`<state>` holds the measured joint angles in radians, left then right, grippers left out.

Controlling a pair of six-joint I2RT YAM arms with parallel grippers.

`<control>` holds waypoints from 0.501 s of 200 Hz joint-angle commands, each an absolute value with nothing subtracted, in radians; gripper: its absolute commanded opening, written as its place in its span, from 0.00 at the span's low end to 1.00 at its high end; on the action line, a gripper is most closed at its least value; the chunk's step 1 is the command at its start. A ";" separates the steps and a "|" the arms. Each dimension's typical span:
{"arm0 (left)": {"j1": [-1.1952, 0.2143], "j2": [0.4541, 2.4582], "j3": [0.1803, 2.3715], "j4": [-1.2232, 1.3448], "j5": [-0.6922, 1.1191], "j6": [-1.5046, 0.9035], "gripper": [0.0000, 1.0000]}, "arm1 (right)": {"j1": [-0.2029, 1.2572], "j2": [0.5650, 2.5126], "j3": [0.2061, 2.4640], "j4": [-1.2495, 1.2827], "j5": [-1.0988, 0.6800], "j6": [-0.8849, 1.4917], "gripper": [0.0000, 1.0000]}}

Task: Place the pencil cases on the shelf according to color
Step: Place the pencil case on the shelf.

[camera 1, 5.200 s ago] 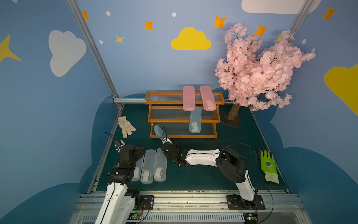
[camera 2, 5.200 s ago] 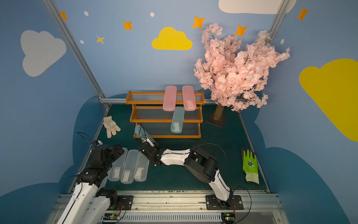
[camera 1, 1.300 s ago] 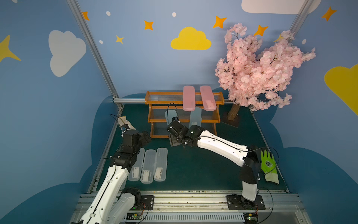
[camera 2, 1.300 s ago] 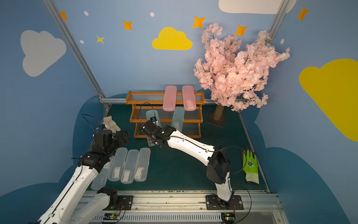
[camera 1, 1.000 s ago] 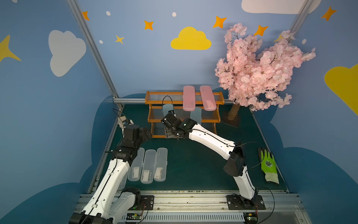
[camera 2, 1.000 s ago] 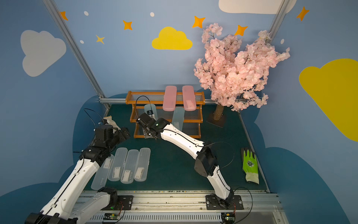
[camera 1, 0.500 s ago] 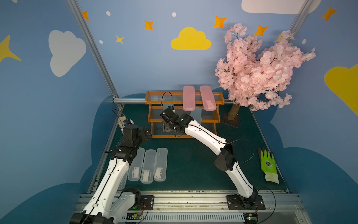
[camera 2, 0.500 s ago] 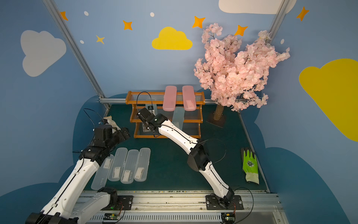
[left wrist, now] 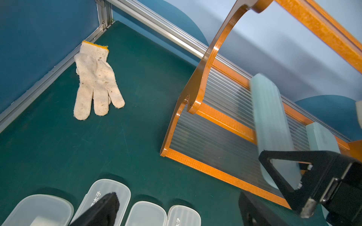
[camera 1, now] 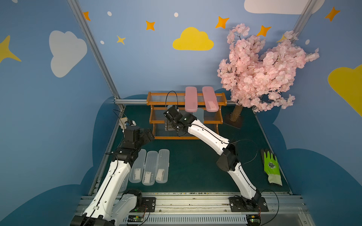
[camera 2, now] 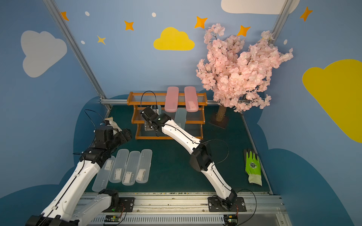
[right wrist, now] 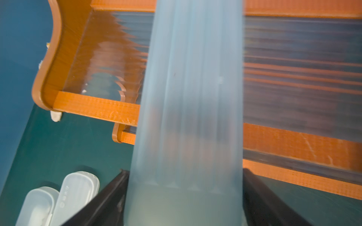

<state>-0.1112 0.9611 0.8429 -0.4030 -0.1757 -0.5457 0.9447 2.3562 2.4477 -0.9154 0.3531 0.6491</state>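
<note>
The shelf (camera 1: 156, 94) (camera 2: 137, 95) stands at the back. Two pink pencil cases (camera 1: 191, 98) (camera 1: 210, 98) lie on its top tier, and a pale blue one (camera 1: 198, 115) (left wrist: 321, 139) lies on the middle tier. My right gripper (camera 1: 170, 123) (right wrist: 185, 170) is opening around a second pale blue case (left wrist: 272, 121) (right wrist: 188, 97). It slopes over the left half of the middle tier, its far end blurred. Several clear cases (camera 1: 149, 168) (camera 2: 129, 168) lie side by side on the mat. My left gripper (camera 1: 146, 135) (left wrist: 176, 215) hangs open and empty above their far ends.
A white glove (left wrist: 96, 78) (camera 2: 110, 122) lies by the left wall corner. A green glove (camera 1: 271, 164) lies at the right edge. A pink blossom tree (camera 1: 260, 72) stands to the right of the shelf. The metal frame rail (camera 1: 133, 101) runs behind it.
My right arm has reached further back, bringing the pale blue case from in front of the shelf onto the middle tier. The left arm has risen and moved further back.
</note>
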 commanded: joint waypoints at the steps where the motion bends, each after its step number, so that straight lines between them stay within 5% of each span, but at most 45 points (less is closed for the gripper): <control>1: -0.107 0.949 0.849 -0.407 -0.166 -0.528 1.00 | 0.940 2.331 2.475 -0.885 0.339 0.658 0.89; 100: -0.112 0.985 0.856 -0.436 -0.178 -0.522 1.00 | 1.006 2.199 2.366 -0.901 0.428 0.598 0.96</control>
